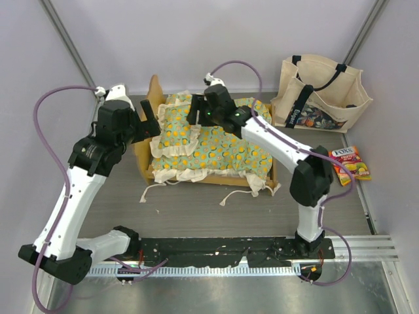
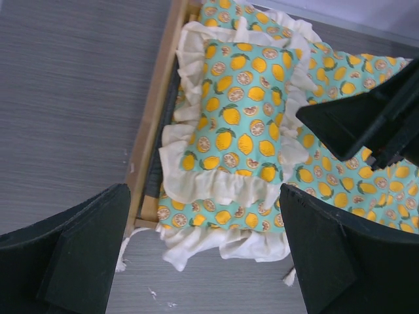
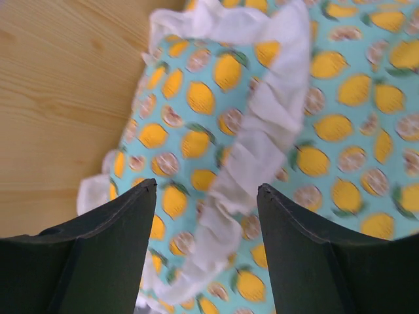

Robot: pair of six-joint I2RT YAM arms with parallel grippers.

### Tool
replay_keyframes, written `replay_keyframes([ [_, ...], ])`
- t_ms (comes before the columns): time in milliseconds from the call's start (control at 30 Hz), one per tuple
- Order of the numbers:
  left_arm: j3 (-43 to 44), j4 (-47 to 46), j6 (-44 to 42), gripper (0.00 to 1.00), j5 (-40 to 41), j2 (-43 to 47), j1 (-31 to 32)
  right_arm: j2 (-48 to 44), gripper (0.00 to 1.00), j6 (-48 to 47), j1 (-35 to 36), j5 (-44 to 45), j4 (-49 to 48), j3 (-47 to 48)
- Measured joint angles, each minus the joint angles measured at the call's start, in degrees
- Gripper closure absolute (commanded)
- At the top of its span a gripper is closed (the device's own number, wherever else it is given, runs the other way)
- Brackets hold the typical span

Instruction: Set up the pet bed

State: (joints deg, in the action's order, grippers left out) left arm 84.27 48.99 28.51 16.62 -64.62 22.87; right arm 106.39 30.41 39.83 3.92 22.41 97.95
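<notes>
The pet bed's light-wood frame (image 1: 149,165) stands mid-table, its curved headboard (image 1: 156,91) at the left end. The green lemon-print mattress cushion (image 1: 226,152) lies in the frame, its cream ruffles and ties spilling over the front edge. A small matching pillow (image 1: 175,131) lies on it at the headboard end. My left gripper (image 1: 148,120) is open and empty above the headboard end; the pillow (image 2: 242,124) and the frame rail (image 2: 154,118) show below it. My right gripper (image 1: 196,108) is open just over the pillow (image 3: 183,111), at the edge away from the headboard (image 3: 59,98), its fingers astride the pillow's ruffle.
A cream tote bag (image 1: 321,95) stands at the back right. A candy packet (image 1: 350,162) lies right of the bed. Loose cream ties (image 1: 152,190) trail onto the grey table in front of the bed. The arm bases sit on a black rail at the near edge.
</notes>
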Motion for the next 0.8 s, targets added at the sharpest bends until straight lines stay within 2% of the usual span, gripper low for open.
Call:
replay_keyframes([
  [200, -2.2, 0.6, -0.7, 0.00, 5.2, 3.1, 0.0, 15.5, 0.32, -0.5, 3.8, 4.2, 5.4, 22.3],
  [367, -3.3, 1.4, -1.3, 0.00, 7.1, 3.8, -0.4, 24.7, 0.34, -1.8, 6.0, 10.7, 12.3, 35.3],
  [433, -3.8, 1.5, -1.8, 0.00, 7.4, 3.8, -0.5, 26.5, 0.47, -2.3, 6.6, 12.7, 14.5, 36.8],
  [533, -4.5, 1.5, -2.0, 0.00, 7.5, 3.9, -0.6, 27.2, 0.81, -3.3, 7.1, 14.6, 17.0, 36.8],
  [600, -5.0, 1.5, -2.0, 0.00, 7.4, 3.9, -0.6, 27.2, 0.94, -3.9, 7.3, 15.1, 17.1, 36.8],
  [800, -5.9, 1.5, -2.0, 0.00, 7.4, 3.9, -0.8, 25.8, 0.99, -4.5, 7.4, 15.1, 13.5, 33.2],
])
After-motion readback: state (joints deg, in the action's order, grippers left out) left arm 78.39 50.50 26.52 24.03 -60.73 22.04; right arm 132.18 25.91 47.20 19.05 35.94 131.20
